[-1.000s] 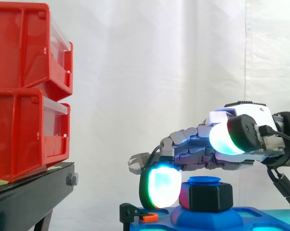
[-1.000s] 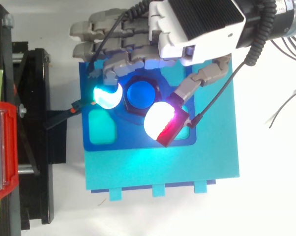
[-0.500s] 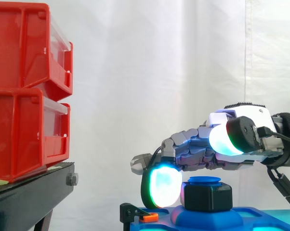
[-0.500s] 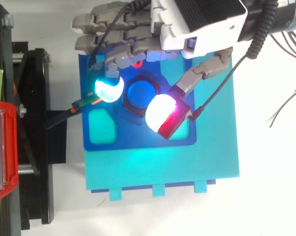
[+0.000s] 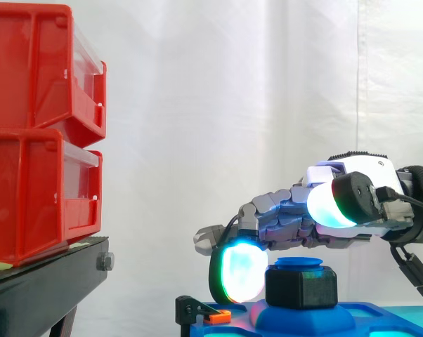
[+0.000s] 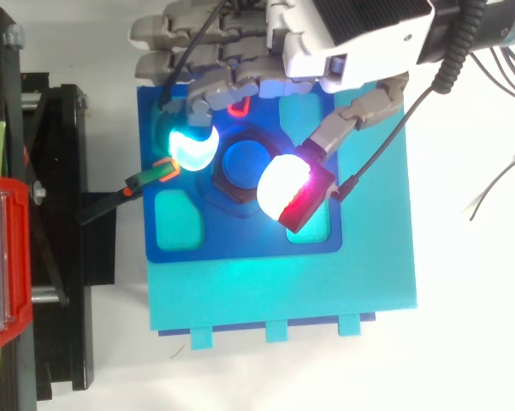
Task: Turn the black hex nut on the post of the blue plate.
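Observation:
The black hex nut (image 5: 301, 288) sits on the blue post (image 6: 245, 164) that rises from the blue plate (image 6: 240, 241). My hand (image 6: 360, 34) reaches in from the upper right in the top view and from the right in the side view, palm (image 5: 352, 189) above the nut. One curled finger presses its cyan-glowing pad (image 6: 192, 147) against the nut's left side. The thumb's white and red pad (image 6: 287, 187) hangs above the opposite side and covers that corner. The nut is not pinched between them. The other fingers (image 6: 168, 38) stretch past the plate's far edge.
Two stacked red bins (image 5: 36, 126) stand on a black stand (image 5: 43, 281) to the left. A black clamp with an orange tip (image 6: 146, 178) grips the plate's left edge. The plate lies on a cyan base board (image 6: 283, 295). Thin cables (image 6: 497, 184) trail on the white surface at right.
The hand has shifted toward the top edge of the top view with the thumb's pad staying above the nut. The nut has turned slightly, showing a flatter face in the side view.

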You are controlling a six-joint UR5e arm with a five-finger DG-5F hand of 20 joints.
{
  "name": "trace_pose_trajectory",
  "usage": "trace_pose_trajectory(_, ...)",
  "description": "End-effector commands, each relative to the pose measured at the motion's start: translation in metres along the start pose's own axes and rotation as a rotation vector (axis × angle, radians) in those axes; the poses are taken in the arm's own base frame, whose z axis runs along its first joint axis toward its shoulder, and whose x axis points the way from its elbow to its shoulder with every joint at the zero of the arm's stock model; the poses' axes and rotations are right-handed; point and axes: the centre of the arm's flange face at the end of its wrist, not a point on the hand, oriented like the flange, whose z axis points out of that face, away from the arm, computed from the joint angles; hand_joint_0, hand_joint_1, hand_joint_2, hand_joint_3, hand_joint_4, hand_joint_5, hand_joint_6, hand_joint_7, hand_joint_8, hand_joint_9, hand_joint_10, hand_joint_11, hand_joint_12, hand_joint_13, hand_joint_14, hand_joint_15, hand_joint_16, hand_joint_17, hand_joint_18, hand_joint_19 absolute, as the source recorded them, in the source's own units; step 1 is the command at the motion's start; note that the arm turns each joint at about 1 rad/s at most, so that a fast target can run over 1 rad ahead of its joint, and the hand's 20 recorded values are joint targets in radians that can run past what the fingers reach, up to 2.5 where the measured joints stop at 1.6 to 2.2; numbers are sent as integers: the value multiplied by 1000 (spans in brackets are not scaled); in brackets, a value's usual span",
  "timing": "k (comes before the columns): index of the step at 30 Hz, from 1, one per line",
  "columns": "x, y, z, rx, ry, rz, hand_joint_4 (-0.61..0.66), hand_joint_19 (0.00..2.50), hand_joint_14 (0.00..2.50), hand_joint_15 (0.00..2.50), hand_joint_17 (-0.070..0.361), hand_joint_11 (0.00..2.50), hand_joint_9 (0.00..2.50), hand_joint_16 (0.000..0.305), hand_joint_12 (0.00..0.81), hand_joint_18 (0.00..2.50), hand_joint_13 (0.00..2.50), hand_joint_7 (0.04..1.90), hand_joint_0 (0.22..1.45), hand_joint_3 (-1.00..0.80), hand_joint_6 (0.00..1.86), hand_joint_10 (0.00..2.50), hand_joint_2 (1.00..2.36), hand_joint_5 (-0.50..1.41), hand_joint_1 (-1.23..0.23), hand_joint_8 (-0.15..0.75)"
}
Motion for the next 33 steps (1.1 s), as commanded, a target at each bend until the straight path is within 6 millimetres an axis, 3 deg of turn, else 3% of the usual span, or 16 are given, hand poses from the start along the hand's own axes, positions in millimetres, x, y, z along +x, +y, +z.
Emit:
trace_pose_trajectory(1,-1,-1,-1,1,2,-2,307,153,0,0,109,0,208,48,353,0,0,1059,513,-500,504,0,1000,-172,-235,259)
trace_pose_trajectory(14,9,-5,-7,0,-3,-4,308,152,0,0,108,0,210,48,353,0,0,1044,513,-500,504,0,1000,-176,-235,259)
trace_pose_trajectory(29,7,-5,-5,-9,-19,-4,310,151,0,0,108,0,210,48,352,0,0,1060,513,-500,504,0,1000,-171,-240,259)
trace_pose_trajectory(33,6,-5,-5,-14,-24,0,313,155,0,0,113,0,209,50,359,0,0,1068,492,-500,503,0,1000,-188,-395,263)
